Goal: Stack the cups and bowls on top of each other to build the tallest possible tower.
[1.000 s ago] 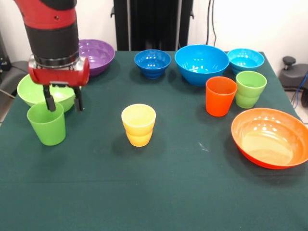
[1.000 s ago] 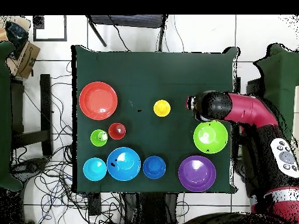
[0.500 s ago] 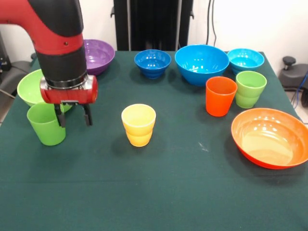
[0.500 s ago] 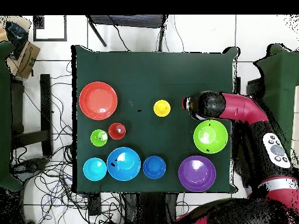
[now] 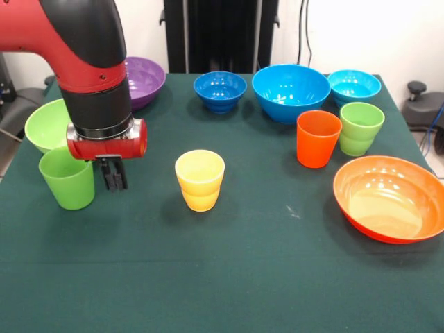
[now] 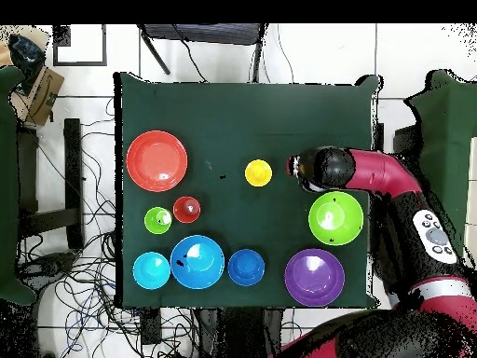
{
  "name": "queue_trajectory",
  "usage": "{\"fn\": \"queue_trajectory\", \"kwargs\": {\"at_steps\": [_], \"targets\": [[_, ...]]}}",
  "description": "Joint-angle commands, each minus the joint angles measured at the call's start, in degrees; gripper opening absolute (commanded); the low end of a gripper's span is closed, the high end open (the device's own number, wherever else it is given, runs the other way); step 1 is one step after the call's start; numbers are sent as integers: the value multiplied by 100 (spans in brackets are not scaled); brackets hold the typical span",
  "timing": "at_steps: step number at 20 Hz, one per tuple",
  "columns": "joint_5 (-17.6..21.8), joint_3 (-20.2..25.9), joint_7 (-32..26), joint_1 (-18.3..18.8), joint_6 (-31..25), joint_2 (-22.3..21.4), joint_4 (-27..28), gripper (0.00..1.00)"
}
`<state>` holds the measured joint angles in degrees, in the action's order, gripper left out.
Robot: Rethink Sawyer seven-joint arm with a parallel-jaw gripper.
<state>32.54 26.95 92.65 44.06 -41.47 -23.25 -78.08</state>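
My gripper (image 5: 114,177) is shut and empty, low over the table just right of the plain green cup (image 5: 67,178), between it and the yellow cup (image 5: 200,180). In the overhead view the arm's end (image 6: 307,169) hides the green cup, right of the yellow cup (image 6: 258,172). The lime green bowl (image 5: 47,125) and purple bowl (image 5: 142,78) stand behind the arm. The dark blue (image 5: 220,90), blue (image 5: 291,90) and turquoise (image 5: 354,85) bowls line the far edge. The orange cup (image 5: 318,139), light green cup (image 5: 361,128) and orange bowl (image 5: 388,199) stand at the right. Each piece stands singly.
The dark green table (image 5: 229,277) has its left edge close beside the green cup. Cables and a chair (image 6: 56,177) lie on the floor around the table in the overhead view.
My gripper has moved off the green cup's rim to its right and lower, and its fingers have closed. The green cup stays in place.
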Motion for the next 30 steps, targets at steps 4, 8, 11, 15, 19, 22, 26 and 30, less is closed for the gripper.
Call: {"fn": "queue_trajectory", "kwargs": {"at_steps": [4, 8, 11, 15, 19, 22, 26, 30], "targets": [[483, 310, -1557, 38, -156, -273, -66, 0], [480, 351, -1486, 89, -121, -364, -196, 100], [469, 320, -1436, 117, -224, -497, -291, 100], [471, 278, -1419, 164, -339, -726, -439, 100], [492, 258, -1394, 242, -340, -880, -609, 100], [517, 215, -1321, 289, -293, -979, -720, 100], [574, 172, -1259, 332, -241, -982, -811, 100], [648, 101, -1179, 273, -295, -742, -735, 100]]}}
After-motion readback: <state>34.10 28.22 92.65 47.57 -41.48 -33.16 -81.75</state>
